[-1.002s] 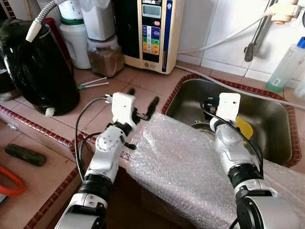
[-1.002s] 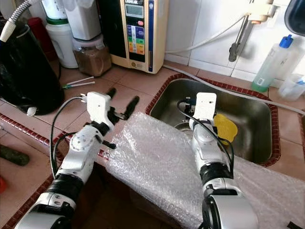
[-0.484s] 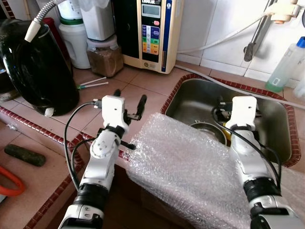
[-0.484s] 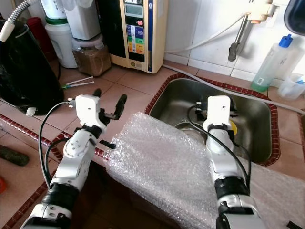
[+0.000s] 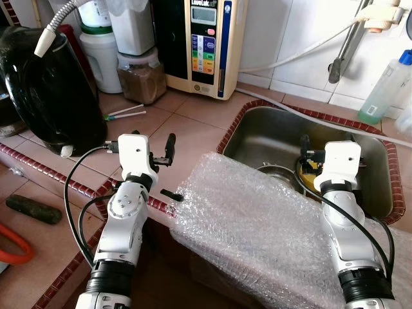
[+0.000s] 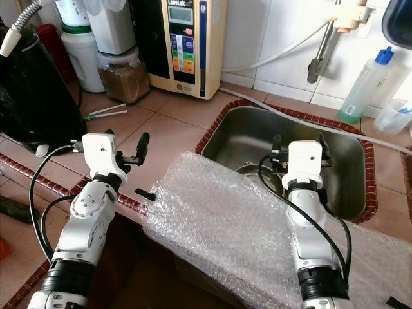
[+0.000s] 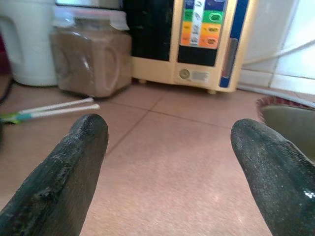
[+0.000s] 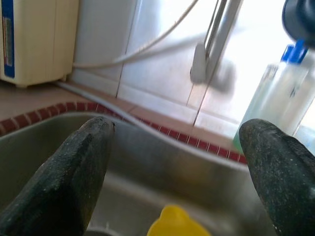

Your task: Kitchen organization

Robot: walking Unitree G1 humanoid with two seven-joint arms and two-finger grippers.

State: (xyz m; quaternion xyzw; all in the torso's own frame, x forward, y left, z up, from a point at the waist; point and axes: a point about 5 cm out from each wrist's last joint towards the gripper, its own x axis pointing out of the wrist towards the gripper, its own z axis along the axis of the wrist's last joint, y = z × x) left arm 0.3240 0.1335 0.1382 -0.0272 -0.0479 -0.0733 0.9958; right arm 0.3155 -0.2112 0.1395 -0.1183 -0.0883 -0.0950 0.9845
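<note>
I judge the kitchen tidying barely begun: neither of my grippers holds anything. My left gripper (image 5: 158, 149) hovers over the terracotta-tiled counter (image 5: 193, 119), its black fingers (image 7: 69, 167) spread wide and empty. My right gripper (image 5: 327, 143) hangs over the stainless steel sink (image 5: 270, 132), fingers (image 8: 64, 172) equally wide, with nothing between them.

From the sink's centre, a yellow plastic item (image 8: 176, 223) lies at about three o'clock, just under my right gripper, and the rim of a metal bowl (image 5: 277, 172) sits at eight. A large sheet of clear bubble wrap (image 5: 257, 225) drapes over the counter's near edge, between my arms.

Still to sort, at ten to one o'clock from my left gripper: two white straws (image 5: 125, 113), a jar of brown powder (image 5: 141, 77), a cream water purifier (image 5: 206, 45) and a black kettle (image 5: 51, 90). White tiled wall behind.
</note>
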